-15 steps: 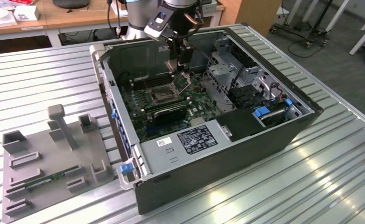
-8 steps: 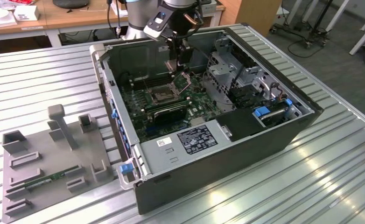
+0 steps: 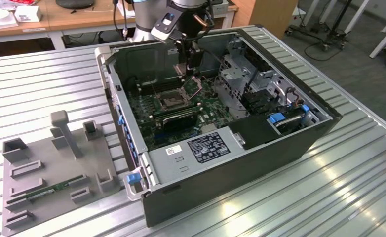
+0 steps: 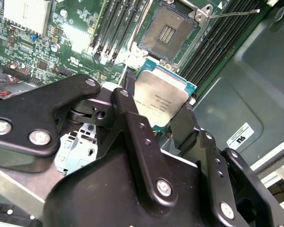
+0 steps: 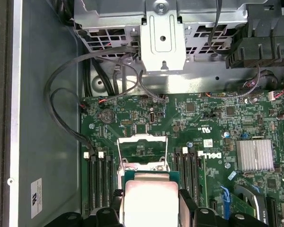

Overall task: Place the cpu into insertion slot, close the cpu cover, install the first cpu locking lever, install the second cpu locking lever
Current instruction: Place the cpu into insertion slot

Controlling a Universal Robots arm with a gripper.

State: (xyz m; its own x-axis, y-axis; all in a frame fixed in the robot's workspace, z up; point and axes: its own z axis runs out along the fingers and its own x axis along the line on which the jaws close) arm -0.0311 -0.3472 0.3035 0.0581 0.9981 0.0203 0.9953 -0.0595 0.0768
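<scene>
My gripper [image 4: 158, 116] is shut on the cpu [image 4: 160, 99], a thin square chip with a silvery face and green edge, pinched between two black fingers [image 4: 184, 125]. The cpu hangs a little above the green motherboard, just short of the insertion slot [image 4: 168, 30], whose dark centre lies bare inside its metal rim. The cpu [image 5: 149, 198] also shows in the first wrist view, with the cpu cover [image 5: 143, 138] swung up open beyond it. A thin locking lever [image 4: 232, 13] sticks out beside the socket. In the exterior view my gripper [image 3: 191, 69] reaches down into the case above the insertion slot [image 3: 170, 101].
The open computer case [image 3: 291, 148] walls me in on all sides. A metal drive cage [image 5: 163, 38] and loose black cables [image 5: 66, 109] stand near the socket. Memory slots [image 5: 97, 179] flank it. A grey fixture tray [image 3: 21, 207] with a green memory stick [image 3: 55, 188] lies at the exterior view's left.
</scene>
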